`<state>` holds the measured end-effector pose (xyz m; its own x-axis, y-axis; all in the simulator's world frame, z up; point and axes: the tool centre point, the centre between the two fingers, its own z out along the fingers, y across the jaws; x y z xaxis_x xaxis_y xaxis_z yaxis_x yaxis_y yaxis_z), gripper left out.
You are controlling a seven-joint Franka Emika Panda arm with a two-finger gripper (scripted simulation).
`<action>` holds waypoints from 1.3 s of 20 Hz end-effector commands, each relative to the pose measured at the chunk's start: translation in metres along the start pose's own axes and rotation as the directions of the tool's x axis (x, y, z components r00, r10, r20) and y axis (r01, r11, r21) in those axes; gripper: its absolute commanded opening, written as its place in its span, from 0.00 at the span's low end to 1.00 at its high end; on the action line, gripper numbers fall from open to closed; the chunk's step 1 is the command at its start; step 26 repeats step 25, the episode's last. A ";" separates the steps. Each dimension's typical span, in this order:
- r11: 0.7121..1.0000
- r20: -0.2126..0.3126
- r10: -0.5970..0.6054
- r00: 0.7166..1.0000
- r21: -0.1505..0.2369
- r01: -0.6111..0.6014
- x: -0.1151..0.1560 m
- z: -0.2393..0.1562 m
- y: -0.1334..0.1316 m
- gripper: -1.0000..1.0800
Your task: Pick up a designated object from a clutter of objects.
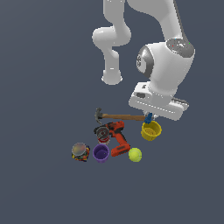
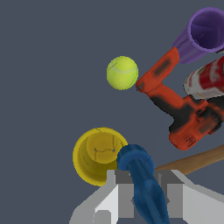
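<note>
The designated object (image 2: 141, 177), a slim blue item, sits upright between my gripper's (image 2: 146, 197) fingers, which are shut on it. In the exterior view the gripper (image 1: 148, 116) hangs just above the end of the hammer's handle and the yellow cup (image 1: 151, 130), with only a small blue tip of the designated object (image 1: 148, 117) showing under the hand. The clutter lies below it: a wood-handled hammer (image 1: 120, 117), a red power drill (image 1: 117, 138), a purple cup (image 1: 101, 153), a yellow-green ball (image 1: 135, 154) and a colourful can (image 1: 80, 151).
A red-and-white can lies beside the drill's head. In the wrist view the yellow cup (image 2: 98, 155) is right beside the blue item, with the hammer's handle (image 2: 197, 161), the drill (image 2: 179, 109), the ball (image 2: 122, 72) and the purple cup (image 2: 203, 35) farther off.
</note>
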<state>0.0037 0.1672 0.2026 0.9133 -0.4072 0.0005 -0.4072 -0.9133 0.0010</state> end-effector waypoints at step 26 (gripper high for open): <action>1.000 0.000 0.000 1.000 0.001 0.000 -0.072 -0.179 -0.010 0.00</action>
